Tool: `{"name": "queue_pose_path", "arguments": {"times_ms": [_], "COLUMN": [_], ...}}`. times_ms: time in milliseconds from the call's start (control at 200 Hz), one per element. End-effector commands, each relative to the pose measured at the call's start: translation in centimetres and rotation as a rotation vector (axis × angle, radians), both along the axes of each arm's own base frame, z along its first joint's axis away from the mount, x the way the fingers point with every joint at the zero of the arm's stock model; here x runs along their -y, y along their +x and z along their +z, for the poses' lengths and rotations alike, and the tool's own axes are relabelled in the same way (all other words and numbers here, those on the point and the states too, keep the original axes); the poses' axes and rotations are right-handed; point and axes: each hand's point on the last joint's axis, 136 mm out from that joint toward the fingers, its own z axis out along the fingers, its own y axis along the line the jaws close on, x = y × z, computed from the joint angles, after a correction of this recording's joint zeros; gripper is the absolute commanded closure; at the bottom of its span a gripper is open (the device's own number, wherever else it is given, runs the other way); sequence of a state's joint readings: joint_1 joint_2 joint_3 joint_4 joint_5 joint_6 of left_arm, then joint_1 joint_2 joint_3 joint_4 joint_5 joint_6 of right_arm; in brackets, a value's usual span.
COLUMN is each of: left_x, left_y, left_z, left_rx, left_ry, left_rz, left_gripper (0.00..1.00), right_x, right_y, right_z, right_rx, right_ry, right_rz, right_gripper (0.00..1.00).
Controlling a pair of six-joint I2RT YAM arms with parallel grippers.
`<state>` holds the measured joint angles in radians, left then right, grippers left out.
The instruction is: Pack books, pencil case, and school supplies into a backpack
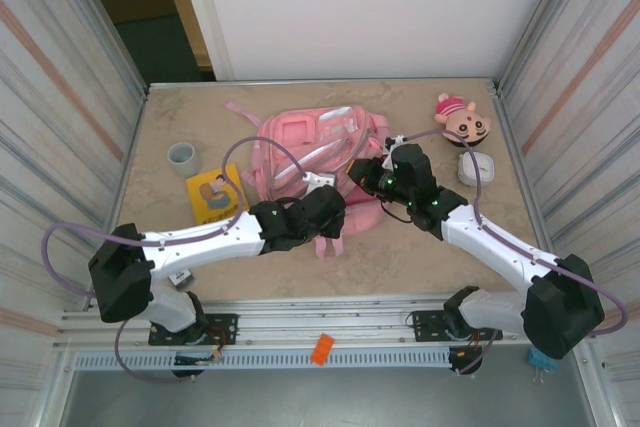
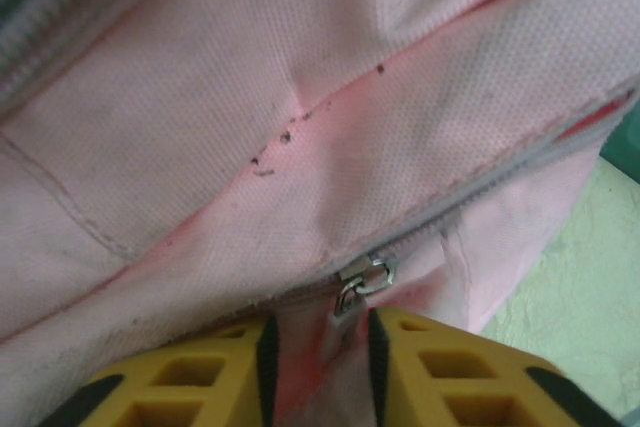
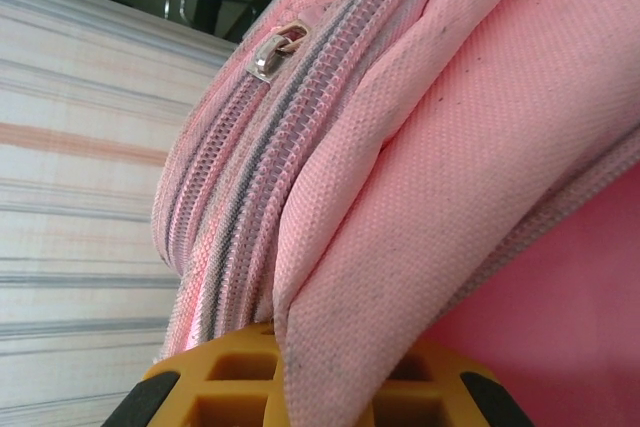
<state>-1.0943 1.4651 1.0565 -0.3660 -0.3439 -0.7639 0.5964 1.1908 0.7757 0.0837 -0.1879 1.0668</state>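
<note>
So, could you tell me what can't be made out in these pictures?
Inside the backpack: top view, its fabric and both arms cover it, so anything packed is unseen.
The left gripper: left wrist view, fabric bunches between the pads; whether they clamp it is unclear.
The right gripper: right wrist view, a fabric fold covers the fingertips.
Print on the book: top view, too small.

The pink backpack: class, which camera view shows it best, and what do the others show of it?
Top external: most of the backpack, straps and pockets included, is in frame. Left wrist gives close-up fabric and a metal zip pull; right wrist gives a zipped seam and a fabric fold.
</note>
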Motion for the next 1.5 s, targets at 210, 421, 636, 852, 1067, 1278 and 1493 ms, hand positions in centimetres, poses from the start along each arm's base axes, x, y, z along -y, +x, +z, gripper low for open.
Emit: {"name": "queue_pose_path", "arguments": {"times_ms": [210,421,636,852,1067,1278,1493], "left_x": [-0.3,1.4,2.2,1.4,-0.8,-5.0,-7.2], "left_y": [1.8,0.7,0.1,-1.3,-2.4,-1.1,0.3], "left_z": [1.8,3.0,3.2,1.9,0.2,-1.4,-1.1], "left_rx": [0.04,0.027,-0.066,-0.153,-0.158,-0.103,-0.054], "left_ry": [-0.124,-0.248,-0.428,-0.352,-0.141,0.068,0.018], "left_rz": [-0.01,-0.15,-0.232,-0.351,-0.437,-0.349,-0.263], "left_gripper": [1.0,1.0,1.0,1.0,1.0,1.0,1.0], "right_x": [-0.5,-0.8,-2.1,-1.1,0.1,2.4,5.5], "right_y": [-0.5,-0.7,-1.8,-2.1,-1.9,-0.9,1.2], "right_z": [5.0,5.5,4.5,3.7,3.4,4.4,6.0], "right_rx": [0.175,0.215,0.236,0.221,0.204,0.195,0.161], "right_ry": [0.043,0.07,0.016,-0.045,-0.099,-0.088,-0.018], "right_rz": [0.106,0.206,0.373,0.437,0.508,0.49,0.395], "right_gripper": [1.0,1.0,1.0,1.0,1.0,1.0,1.0]}}
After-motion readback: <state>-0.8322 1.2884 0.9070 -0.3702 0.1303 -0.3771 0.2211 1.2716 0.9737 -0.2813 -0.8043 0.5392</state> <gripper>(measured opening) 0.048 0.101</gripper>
